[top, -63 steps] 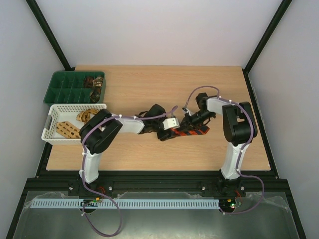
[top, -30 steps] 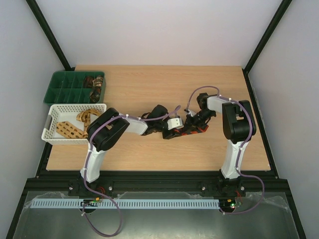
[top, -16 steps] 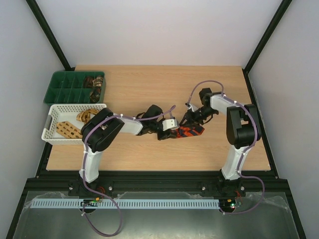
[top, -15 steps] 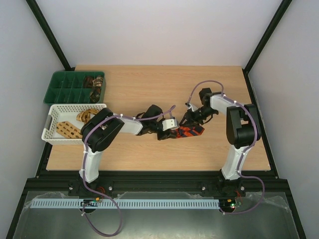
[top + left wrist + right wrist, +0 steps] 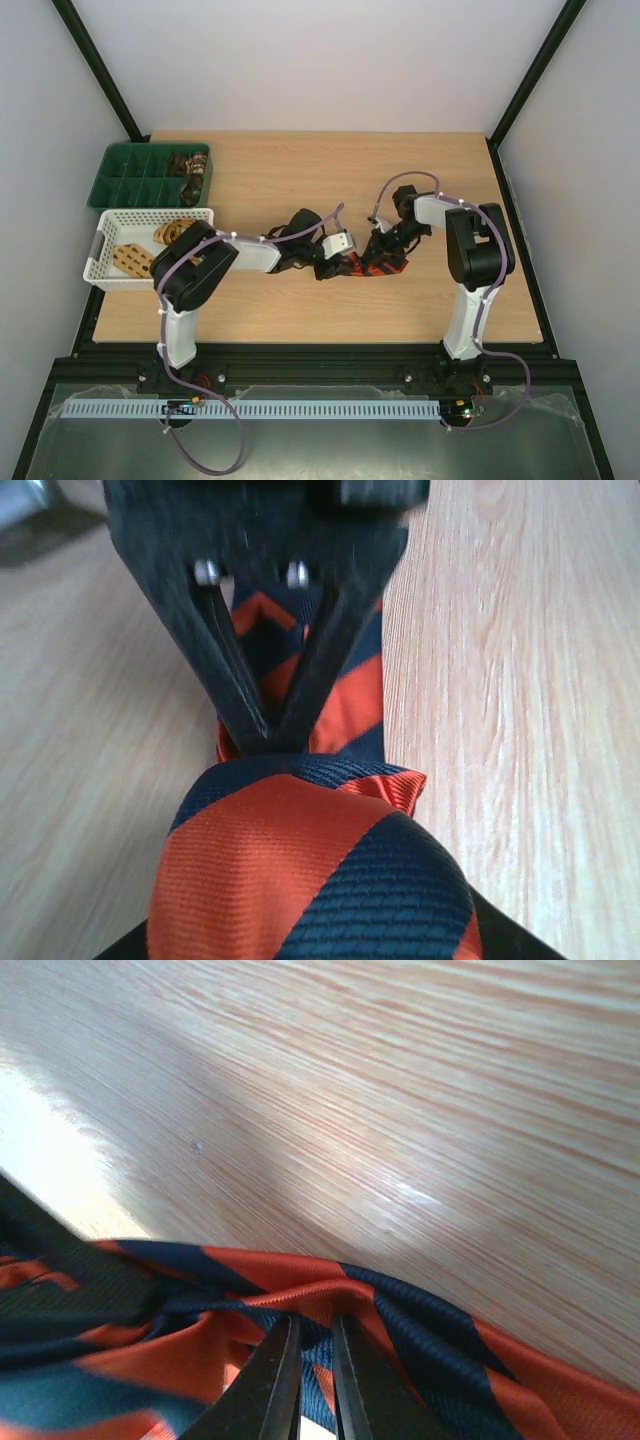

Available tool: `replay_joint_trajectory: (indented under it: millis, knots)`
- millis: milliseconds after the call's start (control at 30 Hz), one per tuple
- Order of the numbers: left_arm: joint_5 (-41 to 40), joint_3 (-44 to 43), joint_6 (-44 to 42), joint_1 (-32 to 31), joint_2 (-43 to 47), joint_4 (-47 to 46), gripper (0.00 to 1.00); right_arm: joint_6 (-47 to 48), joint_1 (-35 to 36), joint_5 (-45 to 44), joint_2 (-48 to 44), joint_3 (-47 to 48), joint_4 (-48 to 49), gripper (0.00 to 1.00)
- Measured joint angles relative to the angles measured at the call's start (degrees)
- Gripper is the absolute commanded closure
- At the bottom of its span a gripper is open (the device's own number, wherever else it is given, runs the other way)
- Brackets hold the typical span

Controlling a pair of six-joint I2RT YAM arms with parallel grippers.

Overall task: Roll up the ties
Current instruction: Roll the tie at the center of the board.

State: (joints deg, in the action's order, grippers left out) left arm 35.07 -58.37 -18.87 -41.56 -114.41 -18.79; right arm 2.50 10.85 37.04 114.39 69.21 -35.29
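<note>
The red-and-black striped tie (image 5: 376,266) lies bunched on the table between my two grippers. In the left wrist view the tie (image 5: 300,870) fills the bottom, and my left gripper (image 5: 270,744) is open, its fingers around the rolled part of the tie. My left gripper (image 5: 338,262) sits at the tie's left end. My right gripper (image 5: 385,246) is at the tie's middle. In the right wrist view my right gripper (image 5: 312,1338) is nearly closed, with a fold of the tie (image 5: 430,1330) caught between the fingers (image 5: 275,1385).
A white lattice basket (image 5: 105,232) at the left holds tan patterned ties (image 5: 135,258). Behind it a green compartment tray (image 5: 125,175) holds rolled brown ties (image 5: 188,166). Bare wooden table (image 5: 300,170) lies around the arms.
The tie has been drawn into a shorter, tighter bundle. Both grippers stay on it. The right wrist has shifted slightly back and down toward the tie.
</note>
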Motion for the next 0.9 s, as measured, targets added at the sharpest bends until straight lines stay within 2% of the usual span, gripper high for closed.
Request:
replay_joint_trajectory:
  millis: [133,333,400,500,600,733,900]
  knots:
    - [-2.03,1.33,2.12,-0.13,3.93,-0.33,0.67,0.0,0.9,0.28,0.13,0.02,0.52,0.87]
    - [-7.76,2.21,0.09,-1.36,3.61,1.7,0.65,0.22,1.09,0.72,1.14,1.99,-0.39,0.8]
    - [-9.46,2.25,-1.55,-2.05,2.91,2.45,0.64,0.57,1.11,0.24,1.22,2.78,-0.61,0.72]
    - [-11.13,2.25,-3.98,-2.58,2.1,3.08,0.61,1.62,1.07,0.11,1.22,4.02,-0.96,0.51]
    - [-12.11,2.01,-5.7,-2.91,2.08,3.91,0.61,2.78,0.55,2.69,0.68,4.59,-2.19,0.43]
    - [-12.87,1.38,-6.64,-3.19,2.03,5.35,0.61,2.82,0.24,8.92,-0.87,3.26,-4.39,0.42]
    - [-13.05,1.27,-6.73,-3.28,2.03,5.64,0.61,2.01,1.42,13.29,-2.97,0.74,-5.11,0.46]
